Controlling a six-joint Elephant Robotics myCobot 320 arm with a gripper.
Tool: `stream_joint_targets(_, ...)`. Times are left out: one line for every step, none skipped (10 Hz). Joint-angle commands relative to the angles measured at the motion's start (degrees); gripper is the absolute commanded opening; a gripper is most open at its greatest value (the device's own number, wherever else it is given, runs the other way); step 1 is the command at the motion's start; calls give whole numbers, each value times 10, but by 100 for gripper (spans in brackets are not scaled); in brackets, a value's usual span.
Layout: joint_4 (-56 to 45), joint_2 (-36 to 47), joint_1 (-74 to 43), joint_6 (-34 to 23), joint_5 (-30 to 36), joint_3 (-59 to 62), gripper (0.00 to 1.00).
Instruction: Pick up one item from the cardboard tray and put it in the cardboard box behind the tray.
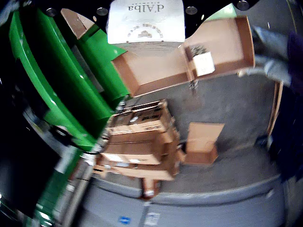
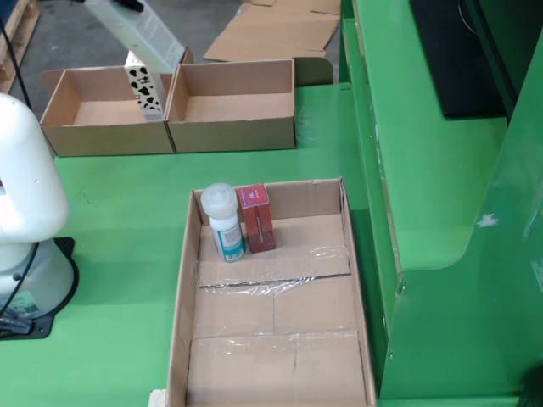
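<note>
In the fixed view my gripper (image 2: 149, 47) is at the top left and holds a white carton. The carton hangs tilted over the back of the left cardboard box (image 2: 81, 136), next to the wall it shares with the right box (image 2: 237, 131). In the gripper's own view the carton (image 1: 146, 21) fills the top, printed "d'Alba", above open boxes (image 1: 156, 75). My fingers are hidden. The cardboard tray (image 2: 271, 339) in front holds a white bottle (image 2: 222, 222) and a red box (image 2: 257, 218) at its far end.
My white arm base (image 2: 25, 212) stands at the left of the green table. A raised green ledge (image 2: 424, 170) runs along the right. Flattened cardboard (image 2: 271, 30) lies on the floor behind the boxes. A small white item (image 1: 204, 64) sits in one box in the gripper's view.
</note>
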Motion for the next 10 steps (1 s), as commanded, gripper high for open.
stream_joint_targets(-57, 26, 67, -25, 14, 12, 0)
stream_joint_targets(-39, 19, 59, -36, 11, 12, 0)
stream_joint_targets(-39, 19, 59, -36, 11, 12, 0)
stream_joint_targets(58, -22, 27, -82, 0, 12, 0)
stream_joint_targets(224, -91, -3, -149, -37, 12, 0)
stream_joint_targets(492, -196, -15, -266, -133, 12, 0)
stream_joint_targets(492, -196, -15, -266, -133, 12, 0)
stream_joint_targets(660, -283, -70, -217, -70, 12, 0)
stream_joint_targets(661, -311, -94, -277, -70, 12, 0)
stream_joint_targets(661, -311, -94, -281, -70, 12, 0)
